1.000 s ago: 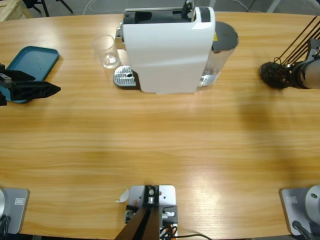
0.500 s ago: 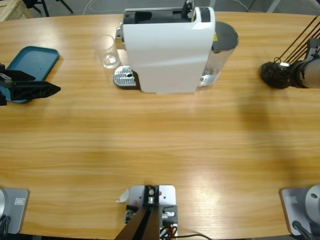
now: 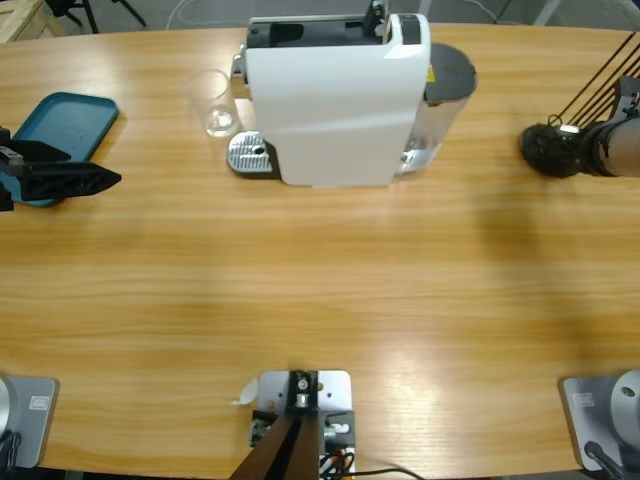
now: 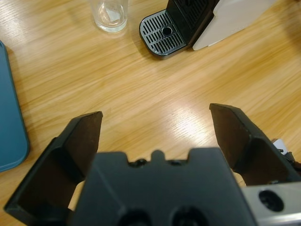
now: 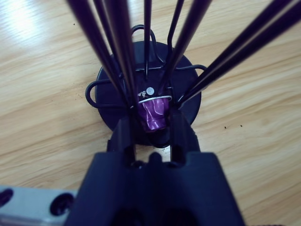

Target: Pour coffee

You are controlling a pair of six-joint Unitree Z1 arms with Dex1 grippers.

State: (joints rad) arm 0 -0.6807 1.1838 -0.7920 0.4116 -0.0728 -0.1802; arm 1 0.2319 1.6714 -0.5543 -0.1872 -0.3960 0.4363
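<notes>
- Two arms on the bench point(image 3: 320, 290) in the high view, both well out at the edges. At the left edge, the left gripper point(image 3: 100, 180) lies just beside a teal tray point(image 3: 70, 115). At the right edge, the right gripper point(image 3: 560, 150) sits at the dark base of a wire capsule rack point(image 3: 545, 150). In the middle stands the white coffee machine point(image 3: 335, 100), its drip tray point(image 3: 250, 155) bare, and an empty-looking glass point(image 3: 212, 103) stands just beside it. No coffee is visible anywhere yet.
- Left wrist view now: the fingers point(image 4: 82, 141) are spread wide with nothing between them, looking across bare wood toward the glass point(image 4: 109, 14) and the slotted drip tray point(image 4: 162, 34). The glass looks thin-walled, so it is likely light, fragile and slippery; I'd take it low around the body with a soft squeeze.
- Over to the right wrist view: the fingers point(image 5: 181, 132) are drawn in narrow on either side of a small purple capsule point(image 5: 154, 113) at the bottom of the rack point(image 5: 148, 94). They appear closed against it, though the contact itself is hard to confirm. The capsule should be light and stiff with thin foil walls, so grip its sides gently. Brewing looks some way off.
</notes>
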